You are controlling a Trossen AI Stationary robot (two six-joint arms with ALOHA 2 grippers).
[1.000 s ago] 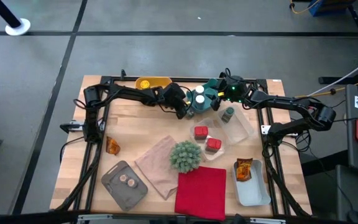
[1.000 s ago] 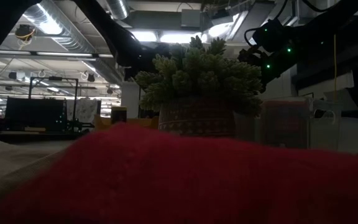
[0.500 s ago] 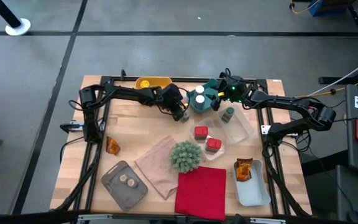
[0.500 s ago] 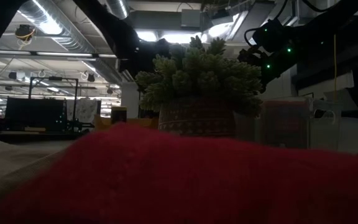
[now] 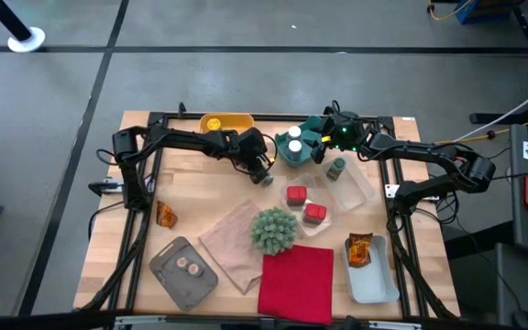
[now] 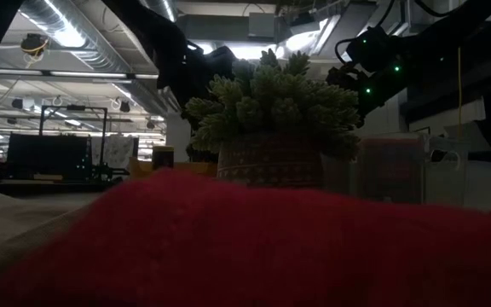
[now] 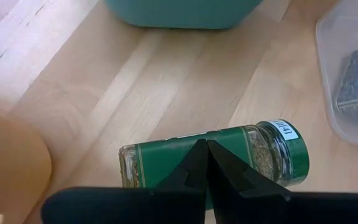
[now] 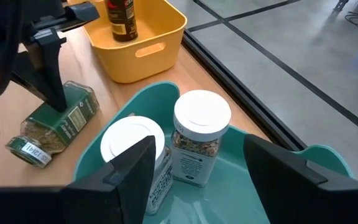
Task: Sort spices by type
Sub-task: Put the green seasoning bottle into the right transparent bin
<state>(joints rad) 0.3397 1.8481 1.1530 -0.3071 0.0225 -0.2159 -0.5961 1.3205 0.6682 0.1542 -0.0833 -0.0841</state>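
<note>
Left gripper (image 7: 206, 163), fingers pressed together and holding nothing, touches the side of a green-labelled jar (image 7: 213, 158) lying on the table between the teal bin (image 8: 272, 186) and yellow bin (image 8: 143, 37). Right gripper (image 8: 201, 180) hangs spread over the teal bin. The jar appears rigid, smooth, liable to roll; best gripped across its body. Two white-capped jars (image 8: 201, 134) stand nearby.

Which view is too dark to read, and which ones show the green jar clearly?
Low view: dim and backlit by ceiling lights, the red cloth blurred up close, the plant ball a dark shape. Left wrist view: evenly lit, the lying green jar sharp. Right wrist view: bright, the jar clear beside the teal bin.
</note>
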